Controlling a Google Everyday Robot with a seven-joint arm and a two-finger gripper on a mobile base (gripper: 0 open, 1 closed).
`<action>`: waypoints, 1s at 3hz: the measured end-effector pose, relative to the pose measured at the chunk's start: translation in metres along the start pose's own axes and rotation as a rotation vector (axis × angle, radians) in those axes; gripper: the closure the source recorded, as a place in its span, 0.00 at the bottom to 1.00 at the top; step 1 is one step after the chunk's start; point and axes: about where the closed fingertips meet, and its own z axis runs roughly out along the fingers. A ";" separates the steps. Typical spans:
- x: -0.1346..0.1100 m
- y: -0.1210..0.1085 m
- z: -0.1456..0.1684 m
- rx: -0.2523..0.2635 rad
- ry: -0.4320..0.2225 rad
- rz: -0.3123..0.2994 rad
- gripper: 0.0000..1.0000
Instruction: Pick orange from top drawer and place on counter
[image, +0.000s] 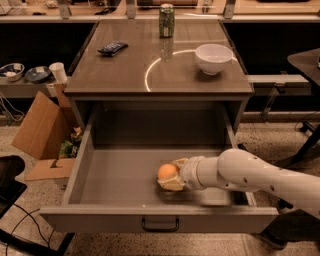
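At the far left we see a low shelf (20, 87) carrying two small dishes (11, 71), with a white cup (58, 72) just beside them. Below it, an open cardboard box (42, 127) leans near the cabinet's left side, one flap lying flat on the speckled floor (280, 137).

The counter (120, 75) carries three things, well apart from one another. A dark flat packet (112, 47) lies toward its left rear. A green can (166, 21) stands upright at the back, near the middle. A white bowl (213, 58) sits upright on the right, just beside the end of a curved streak of reflected light.

Under the counter, the top drawer (115, 175) stands pulled far out toward us, and its dark pull handle (160, 224) sits mid-way along the front panel. The orange (166, 171) rests on the drawer floor, a little right of the middle and nearer the front panel than the back wall.

The gripper (172, 174) is down inside the drawer and right at the orange. Its tan tip wraps the fruit's right and near sides. The claw is closing onto the orange.

Behind the gripper, the white arm (260, 175) stretches away to the right, crossing over the drawer's right wall and leaving the picture at the lower right edge.

At the far right, the corner of a dark table (306, 60) juts in, standing apart from the cabinet.
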 end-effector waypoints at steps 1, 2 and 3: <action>0.001 0.000 -0.004 0.005 0.008 0.001 1.00; 0.012 -0.002 -0.052 0.057 0.091 0.007 1.00; -0.018 -0.019 -0.136 0.145 0.153 -0.018 1.00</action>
